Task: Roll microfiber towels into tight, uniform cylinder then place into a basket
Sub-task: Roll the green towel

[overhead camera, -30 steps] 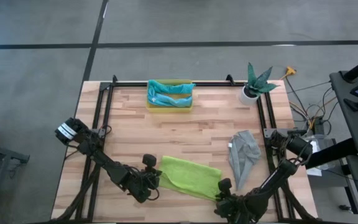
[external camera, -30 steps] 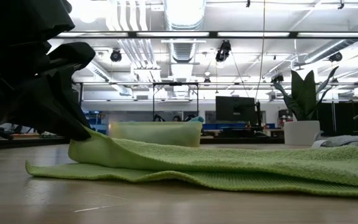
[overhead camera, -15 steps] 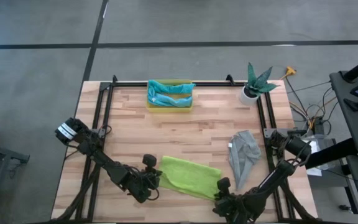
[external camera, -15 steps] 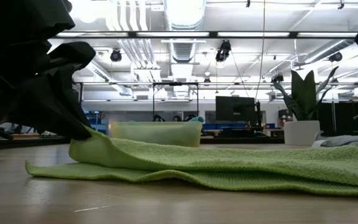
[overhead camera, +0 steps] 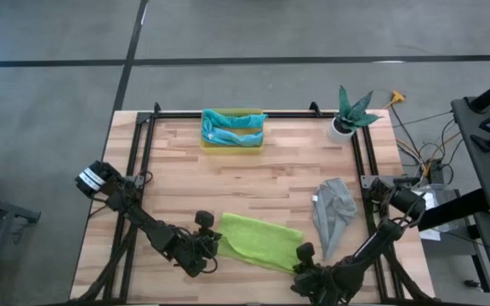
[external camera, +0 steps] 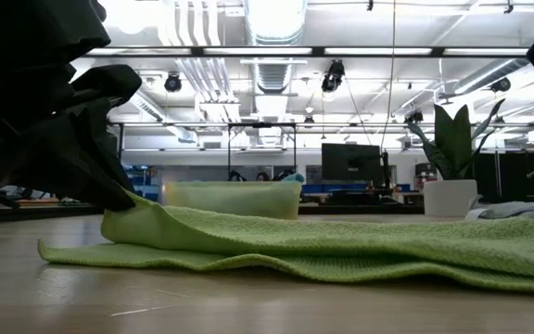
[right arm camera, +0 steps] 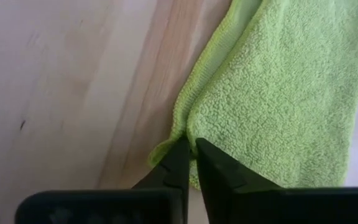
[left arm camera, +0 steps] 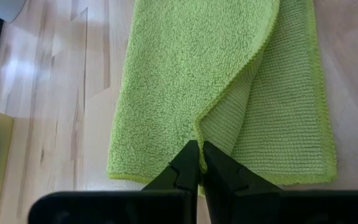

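A lime green towel lies folded over on the table's near half; it also shows in the low view. My left gripper is shut on its left end, and my right gripper is shut on its right end. In the high view the left gripper and the right gripper stand at opposite ends of the towel. A grey towel lies crumpled to the right. At the far edge, the yellow basket holds teal and light blue towels. My left gripper pinches the edge of the towel's folded-over upper layer between its two fingers, slanting down from the table's left. That end is raised a little; the rest lies on the table. My right gripper pinches the towel's edge near a corner between its two fingers, slanting down from the near right. Two layers seem to meet there. The towel lies flat on the table beyond the fingers.
A white plant pot stands at the far right corner. Black rails run along the table's far edge and both sides. Bare wood lies between the green towel and the basket.
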`<state>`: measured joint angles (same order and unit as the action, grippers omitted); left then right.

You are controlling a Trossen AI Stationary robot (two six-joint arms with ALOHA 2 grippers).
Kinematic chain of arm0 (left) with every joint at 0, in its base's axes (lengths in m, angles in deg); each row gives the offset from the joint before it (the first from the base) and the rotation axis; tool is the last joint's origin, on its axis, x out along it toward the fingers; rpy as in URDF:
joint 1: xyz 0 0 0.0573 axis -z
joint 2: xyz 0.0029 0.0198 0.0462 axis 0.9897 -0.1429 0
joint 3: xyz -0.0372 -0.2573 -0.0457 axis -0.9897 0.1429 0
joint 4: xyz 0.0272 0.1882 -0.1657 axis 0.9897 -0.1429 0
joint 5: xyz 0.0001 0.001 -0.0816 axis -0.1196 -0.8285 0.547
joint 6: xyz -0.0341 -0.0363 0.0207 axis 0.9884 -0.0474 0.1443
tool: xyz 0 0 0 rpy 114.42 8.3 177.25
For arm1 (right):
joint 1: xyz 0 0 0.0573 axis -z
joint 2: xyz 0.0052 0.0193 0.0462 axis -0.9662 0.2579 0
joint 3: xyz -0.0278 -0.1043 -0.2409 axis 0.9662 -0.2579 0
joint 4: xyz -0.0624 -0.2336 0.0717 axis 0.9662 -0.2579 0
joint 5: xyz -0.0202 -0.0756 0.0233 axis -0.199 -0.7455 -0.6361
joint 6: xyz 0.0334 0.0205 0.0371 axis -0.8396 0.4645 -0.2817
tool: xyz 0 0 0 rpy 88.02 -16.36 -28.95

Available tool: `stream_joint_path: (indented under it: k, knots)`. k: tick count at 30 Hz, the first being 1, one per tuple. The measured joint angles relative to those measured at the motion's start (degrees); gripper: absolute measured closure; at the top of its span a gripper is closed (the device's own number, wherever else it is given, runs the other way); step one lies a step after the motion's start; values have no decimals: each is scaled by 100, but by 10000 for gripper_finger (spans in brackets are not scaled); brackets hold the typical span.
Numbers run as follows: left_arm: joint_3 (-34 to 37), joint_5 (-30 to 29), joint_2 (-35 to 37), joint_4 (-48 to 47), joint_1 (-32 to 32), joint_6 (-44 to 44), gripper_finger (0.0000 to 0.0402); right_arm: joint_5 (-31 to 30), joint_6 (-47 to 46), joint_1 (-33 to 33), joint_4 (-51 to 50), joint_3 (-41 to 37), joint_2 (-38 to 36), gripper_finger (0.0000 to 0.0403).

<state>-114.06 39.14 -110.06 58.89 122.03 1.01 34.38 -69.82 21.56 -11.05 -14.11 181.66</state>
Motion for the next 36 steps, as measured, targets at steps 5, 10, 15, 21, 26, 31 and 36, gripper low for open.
stream_joint_path:
  k: [5, 10, 15, 21, 26, 31, 36]
  knots:
    - [0, 0, 0, 0, 1, 0, 402, -34, 139, 0, -18, 0, -16, 393]
    - [0, 0, 0, 13, 0, 0, 402, -51, 96, 0, -258, 0, -126, 394]
    - [2, 2, 0, 154, 2, -12, 402, -37, -17, 0, -299, 0, -272, 394]
    - [2, 2, -2, 193, 2, -4, 402, -5, -37, 0, -268, 0, -296, 394]
    - [7, 2, -2, 280, 0, -4, 402, 35, -140, 0, -252, -14, -296, 390]
    - [9, 2, -2, 317, 2, -4, 402, 122, -422, 2, -225, -85, -296, 360]
    - [15, 2, -2, 329, 0, -4, 402, 121, -555, 4, -229, -131, -296, 346]
